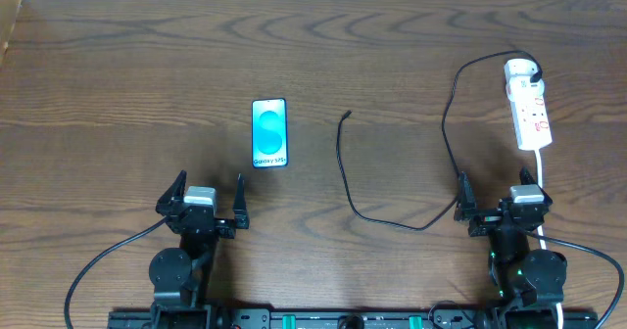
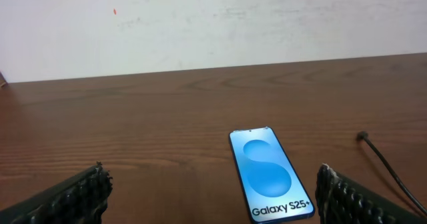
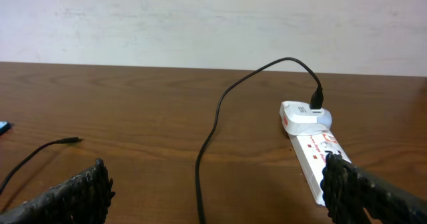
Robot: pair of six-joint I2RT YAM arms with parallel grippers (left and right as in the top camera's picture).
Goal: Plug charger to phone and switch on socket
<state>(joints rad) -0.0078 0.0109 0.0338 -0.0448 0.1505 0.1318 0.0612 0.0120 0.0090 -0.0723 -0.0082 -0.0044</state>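
The phone [image 1: 269,133] lies flat with its blue screen up, left of the table's middle; it also shows in the left wrist view [image 2: 270,175]. The black charger cable [image 1: 446,123] runs from its loose tip [image 1: 347,115] in a long curve to the white plug [image 1: 520,70] seated in the far end of the white socket strip [image 1: 530,109]. The right wrist view shows the cable [image 3: 213,127], plug [image 3: 303,114] and strip [image 3: 320,159]. My left gripper [image 1: 203,200] is open and empty, near of the phone. My right gripper [image 1: 502,202] is open and empty, near of the strip.
The strip's white cord [image 1: 542,177] runs toward the near edge past my right arm. A pale wall [image 2: 213,24] stands behind the table's far edge. The wooden tabletop [image 1: 118,94] stretches bare to the left.
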